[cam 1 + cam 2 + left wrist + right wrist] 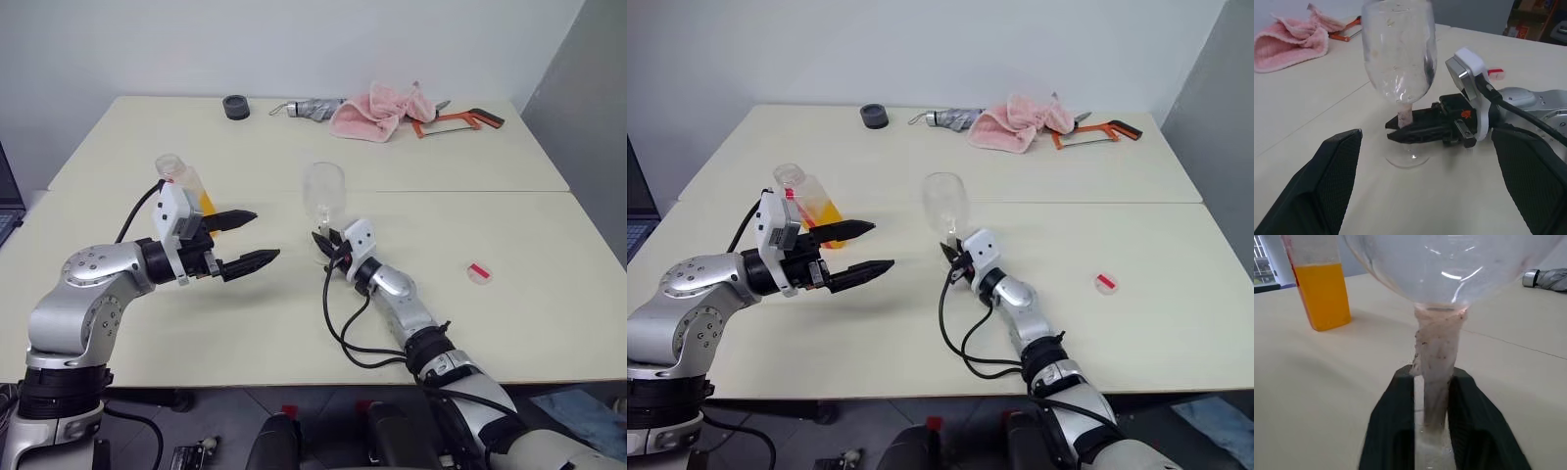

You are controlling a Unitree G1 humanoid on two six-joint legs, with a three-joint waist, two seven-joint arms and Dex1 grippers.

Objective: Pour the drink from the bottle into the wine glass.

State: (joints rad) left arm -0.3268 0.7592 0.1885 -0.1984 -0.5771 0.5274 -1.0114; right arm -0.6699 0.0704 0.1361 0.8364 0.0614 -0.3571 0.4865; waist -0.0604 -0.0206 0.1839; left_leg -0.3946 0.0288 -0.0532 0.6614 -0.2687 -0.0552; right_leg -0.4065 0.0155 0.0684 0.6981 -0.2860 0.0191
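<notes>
- You have a long cream table (509,313) in front of you, made of two tops meeting at a seam that runs across it.
- Your left gripper (247,240) hangs above the table on your left side with its two black fingers spread wide and nothing between them; it points across toward the glass.
- Your right gripper (1432,396) lies low over the table near the middle, its fingers on either side of the stem of the wine glass (324,192), very close to it about midway up. Whether they press on the stem or have a sliver of slack, you cannot tell from these views.
- The wine glass stands upright on its round foot just on your side of the seam; its bowl looks empty.
- The bottle (807,202) stands upright on the table behind the left gripper, well apart from the glass, without a cap on its neck.
- The drink (1322,293) fills the lower part of the bottle.
- At the far edge lie a pink cloth (377,110), an orange-handled saw (460,120), a folded grey umbrella (312,107) and a dark round roll (235,106).
- A small red-and-white cap (478,271) lies alone on the table to your right.
</notes>
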